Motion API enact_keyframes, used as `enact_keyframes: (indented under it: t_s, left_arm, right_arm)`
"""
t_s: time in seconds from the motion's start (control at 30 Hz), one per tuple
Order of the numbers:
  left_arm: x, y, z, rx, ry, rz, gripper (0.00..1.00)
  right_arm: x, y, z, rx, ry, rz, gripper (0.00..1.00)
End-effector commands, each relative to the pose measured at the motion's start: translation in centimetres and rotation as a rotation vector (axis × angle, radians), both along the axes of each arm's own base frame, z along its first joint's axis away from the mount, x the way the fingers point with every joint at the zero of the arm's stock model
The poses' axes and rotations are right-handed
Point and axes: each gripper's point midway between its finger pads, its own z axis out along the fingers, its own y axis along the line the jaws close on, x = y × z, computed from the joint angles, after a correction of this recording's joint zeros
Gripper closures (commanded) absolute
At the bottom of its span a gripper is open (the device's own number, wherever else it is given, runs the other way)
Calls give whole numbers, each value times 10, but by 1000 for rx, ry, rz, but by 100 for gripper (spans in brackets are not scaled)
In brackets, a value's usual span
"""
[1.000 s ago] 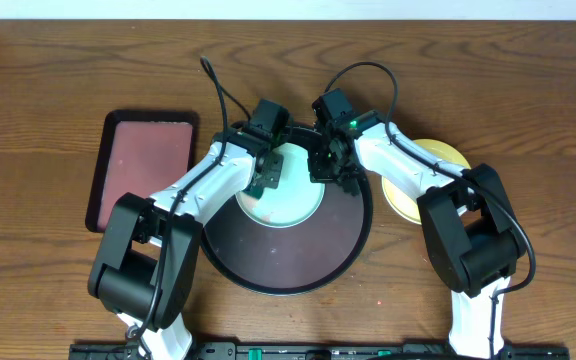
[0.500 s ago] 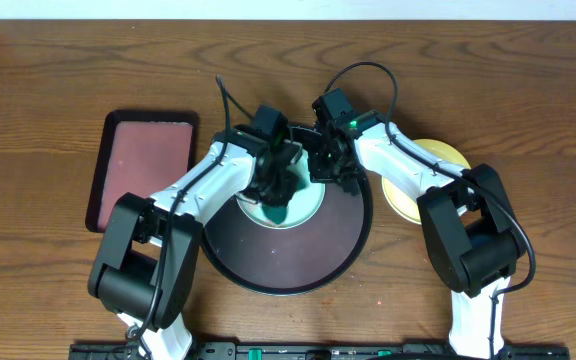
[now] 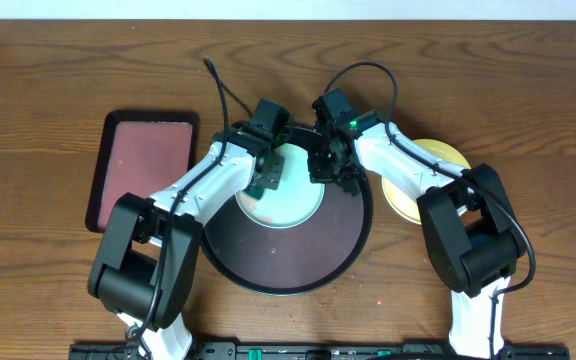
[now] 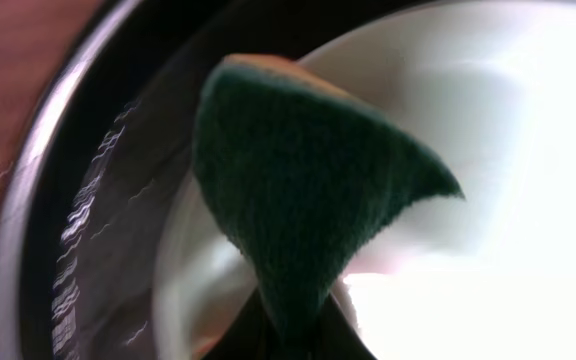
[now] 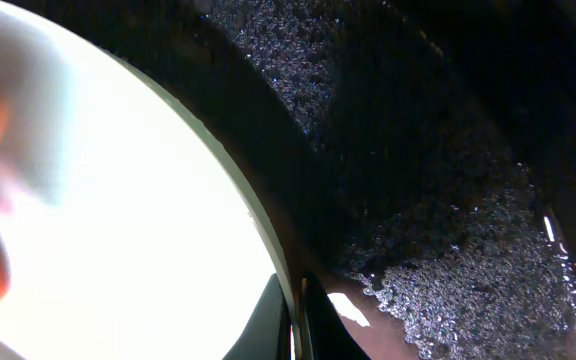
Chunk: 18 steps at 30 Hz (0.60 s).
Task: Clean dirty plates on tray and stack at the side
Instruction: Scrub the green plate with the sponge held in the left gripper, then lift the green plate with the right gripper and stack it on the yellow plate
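Dark brown wooden table with long horizontal grain filling the overhead view, narrow white strip along its far edge, black rail at the near edge, even soft light, faint sheen on the wood.

Both arms are built alike, with glossy white shells over the long links and fat black cylindrical housings at the joints. A thin black cable springs free near the wrist of the left arm and bends back to the wrist. The right arm has a longer black cable curving in a loop, and a small green light glows on its black wrist block. The left claw and the right claw are black. In the wrist views their fingers show only as dark, blurred wedges.
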Motion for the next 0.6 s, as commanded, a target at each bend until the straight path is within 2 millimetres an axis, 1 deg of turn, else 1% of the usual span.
enact_keyframes:
  t_s: [0.0,0.1,0.23,0.37,0.47,0.57]
  left_arm:
    - [9,41,24,176,-77,221,93]
    - [2,49,48,189,-39,289,92]
    - [-3,60,89,198,-18,328,92]
    - [-5,76,125,178,-49,371,93]
    - [-7,94,145,152,-95,425,92]
    - [-8,118,158,138,-126,493,93]
  right_arm:
    - [-4,2,-12,-22,19,8,99]
    - [-4,2,-12,-22,19,8,99]
    - [-4,2,-12,-20,20,9,99]
    - [-10,14,-6,49,30,96,99]
    - [-11,17,7,78,15,129,99]
    - [-10,17,28,89,-26,154,99]
